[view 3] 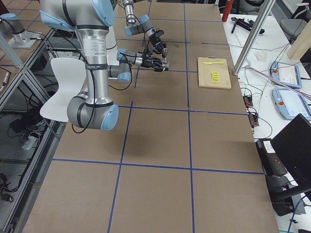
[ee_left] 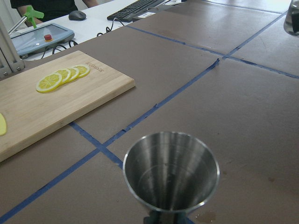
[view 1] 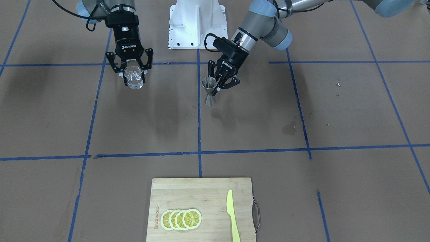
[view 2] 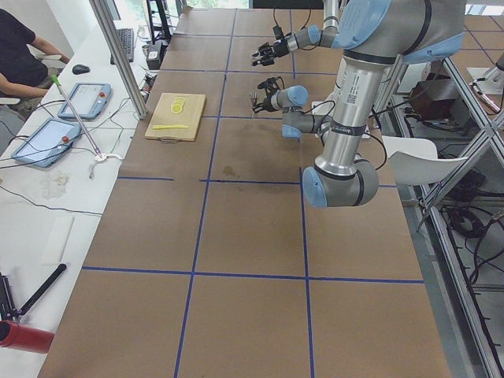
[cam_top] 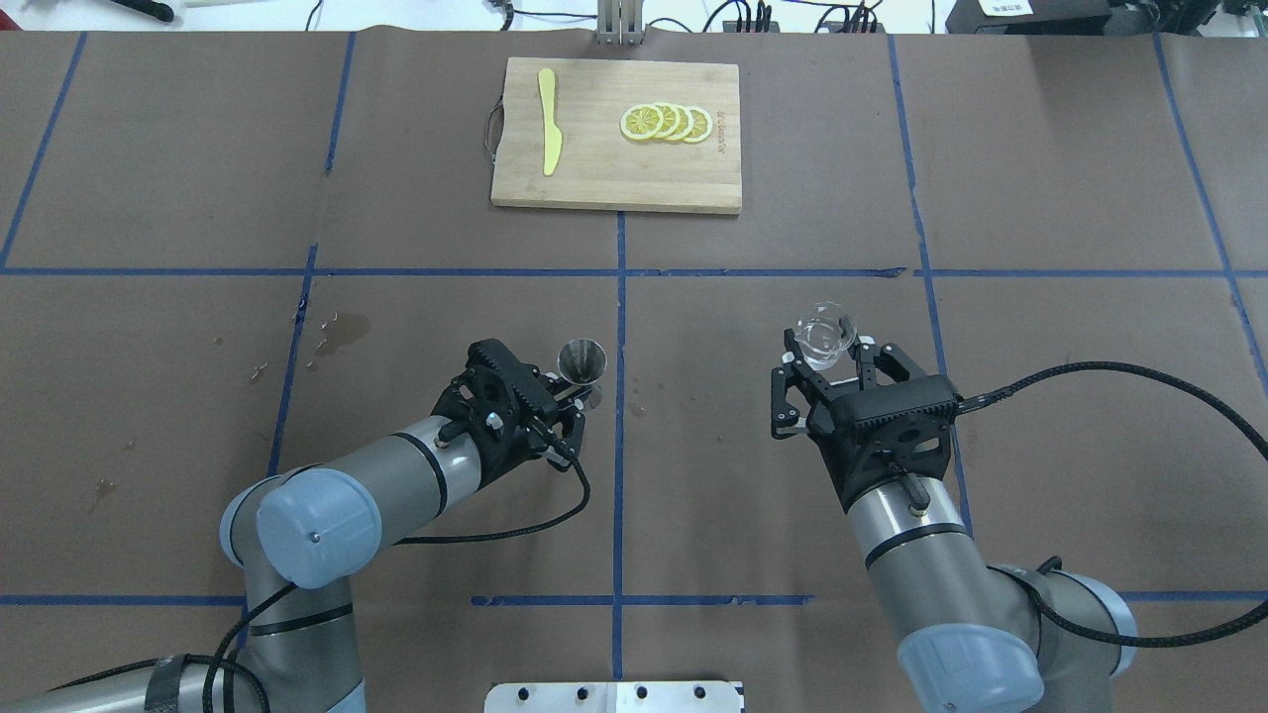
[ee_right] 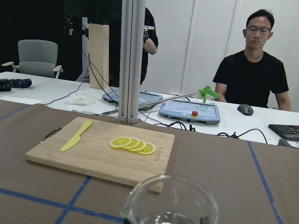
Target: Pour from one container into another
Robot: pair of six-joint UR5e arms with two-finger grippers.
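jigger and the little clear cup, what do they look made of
The jigger looks like polished steel: mirror-bright, with faint brushed rings inside the cone. The glass looks like clear glass, maybe hard plastic: the table shows through it.

Brown table (cam_top: 1090,198) with blue tape grid (cam_top: 446,271), white desk (ee_right: 42,86), grey chair (ee_right: 36,55), white wall (ee_right: 210,42)

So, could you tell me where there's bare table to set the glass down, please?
Bare: the table between the cutting board and the jigger and glass, and the stretch between those two. Crowded: the board, with lemon slices and knife.
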